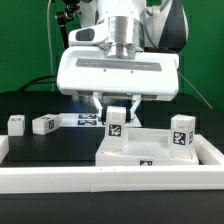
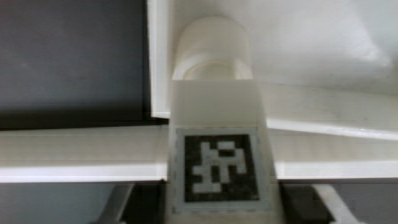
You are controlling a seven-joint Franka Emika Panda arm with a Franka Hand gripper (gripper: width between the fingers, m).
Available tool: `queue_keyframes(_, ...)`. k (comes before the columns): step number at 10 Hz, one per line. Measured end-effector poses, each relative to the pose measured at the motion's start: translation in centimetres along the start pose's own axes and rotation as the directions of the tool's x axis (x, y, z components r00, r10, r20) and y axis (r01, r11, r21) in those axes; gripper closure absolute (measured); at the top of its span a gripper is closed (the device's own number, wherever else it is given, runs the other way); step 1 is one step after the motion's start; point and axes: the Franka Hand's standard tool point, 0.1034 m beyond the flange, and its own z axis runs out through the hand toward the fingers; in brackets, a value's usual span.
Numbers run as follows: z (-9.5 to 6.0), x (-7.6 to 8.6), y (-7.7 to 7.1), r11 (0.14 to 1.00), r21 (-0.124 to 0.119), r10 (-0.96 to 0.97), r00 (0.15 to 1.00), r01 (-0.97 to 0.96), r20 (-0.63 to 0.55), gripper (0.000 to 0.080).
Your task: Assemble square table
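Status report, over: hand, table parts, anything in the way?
Hand shut on one leg, over slab. Second leg upright on slab. Nothing blocking seen.

The black tabletop [image 1: 50, 150] is carrying the square slab [image 1: 125, 153] at the exterior view's right, a leg [image 1: 15, 123] and a second leg [image 1: 43, 124] at its left.

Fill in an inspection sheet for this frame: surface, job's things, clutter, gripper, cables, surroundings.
Surface: black tabletop, long white rail along the front edge.
Job's things: large white plastic square slab lying flat; short white tagged leg upright at its corner, exterior view's right; two loose legs, exterior view's left.
Clutter: nothing seen; flat white marker board behind the slab.
Gripper: white two-finger gripper shut on another tagged leg, over the slab.
Cables: thin dark line behind the arm, probably cable.
Surroundings: green backdrop.
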Motion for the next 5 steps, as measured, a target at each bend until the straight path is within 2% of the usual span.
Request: queue_keyframes(5, 0.11, -0.4, -0.05, 1.0, 0.005, 0.002, 1.0, -0.002, 0.03, 0.0509)
